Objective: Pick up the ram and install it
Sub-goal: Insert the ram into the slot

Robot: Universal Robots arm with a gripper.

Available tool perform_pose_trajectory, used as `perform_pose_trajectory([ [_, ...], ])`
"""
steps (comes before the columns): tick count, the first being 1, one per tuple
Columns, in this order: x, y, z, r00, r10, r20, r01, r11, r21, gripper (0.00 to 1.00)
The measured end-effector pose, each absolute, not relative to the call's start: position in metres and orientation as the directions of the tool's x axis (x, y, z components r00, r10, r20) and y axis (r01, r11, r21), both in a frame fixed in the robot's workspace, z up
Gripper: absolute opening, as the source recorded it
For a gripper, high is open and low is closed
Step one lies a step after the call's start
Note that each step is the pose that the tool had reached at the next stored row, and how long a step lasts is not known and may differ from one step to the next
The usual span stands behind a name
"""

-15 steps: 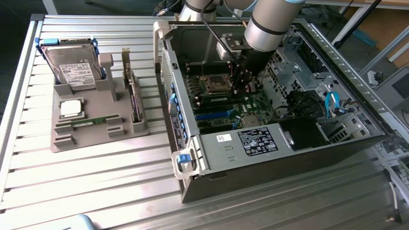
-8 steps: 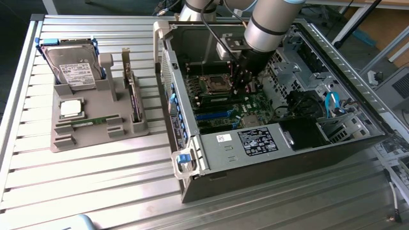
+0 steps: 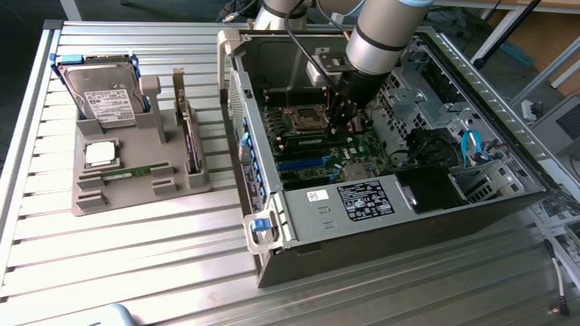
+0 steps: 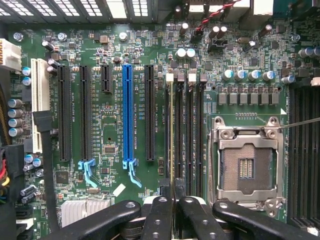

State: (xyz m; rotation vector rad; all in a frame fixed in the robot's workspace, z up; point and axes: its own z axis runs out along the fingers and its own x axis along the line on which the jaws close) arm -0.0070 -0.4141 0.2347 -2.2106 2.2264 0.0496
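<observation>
On the left, your gray tray (image 3: 136, 197) holds a spare stick (image 3: 134, 171) flat in a groove so it cannot slide. To its right, your arm (image 3: 381, 34) reaches down into the open computer case (image 3: 363, 204). Your claw (image 4: 173, 200) is almost closed and seems to pinch the ram (image 4: 172, 125) by its thin edge, lined up over the long black slots (image 4: 189, 130) so it can go in straight.

A table (image 3: 136, 258) of ribbed, silvery metal slats is seen. At nine o'clock in the exterior view, a grey plastic holder (image 3: 136, 197) is set flat on it. An open black computer case (image 3: 363, 251) is laid on its side from the centre to three o'clock, just beside the holder.
</observation>
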Motion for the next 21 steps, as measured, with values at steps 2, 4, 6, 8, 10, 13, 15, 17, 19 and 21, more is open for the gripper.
perform_pose_trajectory([
  [2, -0.007, -0.4141, 0.2342, -0.007, -1.0, -0.025, -1.0, 0.007, 0.02, 0.12],
  [4, -0.007, -0.4141, 0.2337, -0.007, -1.0, -0.025, -1.0, 0.007, 0.02, 0.12],
  [6, -0.007, -0.4141, 0.2329, -0.007, -1.0, -0.025, -1.0, 0.007, 0.02, 0.12],
  [8, -0.007, -0.4141, 0.2325, -0.007, -1.0, -0.025, -1.0, 0.007, 0.02, 0.12],
  [10, -0.007, -0.4141, 0.2325, -0.007, -1.0, -0.025, -1.0, 0.007, 0.02, 0.12],
  [13, -0.007, -0.4141, 0.2324, -0.007, -1.0, -0.025, -1.0, 0.007, 0.02, 0.12],
  [15, -0.007, -0.4141, 0.2324, -0.007, -1.0, -0.025, -1.0, 0.007, 0.02, 0.12],
  [17, -0.007, -0.4142, 0.2323, -0.007, -1.0, -0.025, -1.0, 0.007, 0.02, 0.12],
  [19, -0.007, -0.4143, 0.2323, -0.007, -1.0, -0.025, -1.0, 0.007, 0.02, 0.13],
  [21, -0.007, -0.4144, 0.2324, -0.007, -1.0, -0.025, -1.0, 0.007, 0.02, 0.19],
])
